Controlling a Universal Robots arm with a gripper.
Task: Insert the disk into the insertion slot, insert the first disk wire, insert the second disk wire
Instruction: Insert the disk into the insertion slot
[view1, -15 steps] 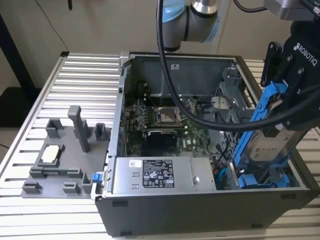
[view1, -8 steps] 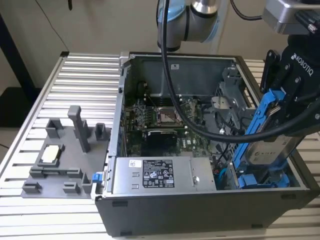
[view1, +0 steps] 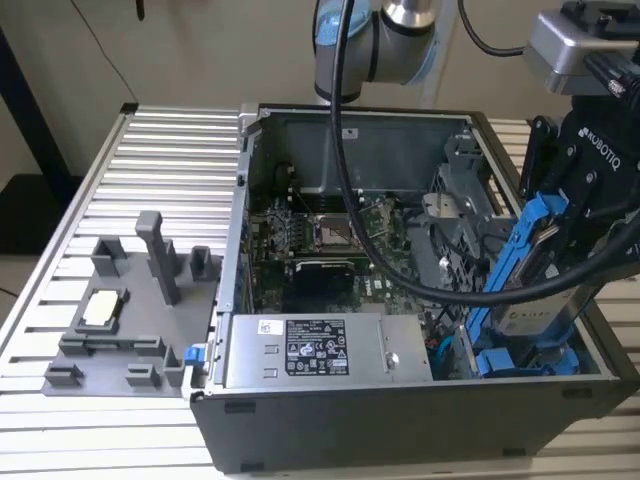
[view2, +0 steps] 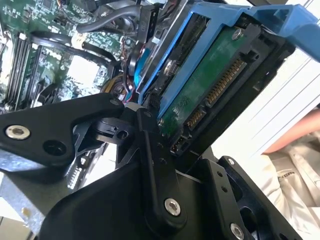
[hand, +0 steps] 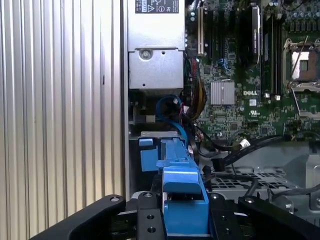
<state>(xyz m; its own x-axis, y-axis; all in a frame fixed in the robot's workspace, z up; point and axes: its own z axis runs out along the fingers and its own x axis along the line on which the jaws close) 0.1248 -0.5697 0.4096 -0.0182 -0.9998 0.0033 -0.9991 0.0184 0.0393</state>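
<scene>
My gripper (view1: 578, 215) is shut on the disk (view1: 517, 300), a silver drive in a bright blue carrier frame. I hold it tilted over the open computer case (view1: 330, 130), on the exterior view's right. Its lower end reaches down towards the blue insertion slot (view1: 527, 360) in the case's near corner. The second wrist view shows the disk's green board and connector pins (view2: 215, 85) above my gripper (view2: 175, 145). In the first wrist view the carrier (hand: 182, 192) rises from my gripper (hand: 182, 217) in front of the slot (hand: 150, 152). Loose blue wires (hand: 167, 107) lie beside the slot.
A grey power-supply box (view1: 310, 350) lies along the case's near side, with the motherboard (view1: 320, 235) behind it. The arm's black cable (view1: 400, 275) hangs across the case. A grey fixture (view1: 120, 310) stands on the slatted table (view1: 170, 160). A person's sleeve (view2: 295, 170) is nearby.
</scene>
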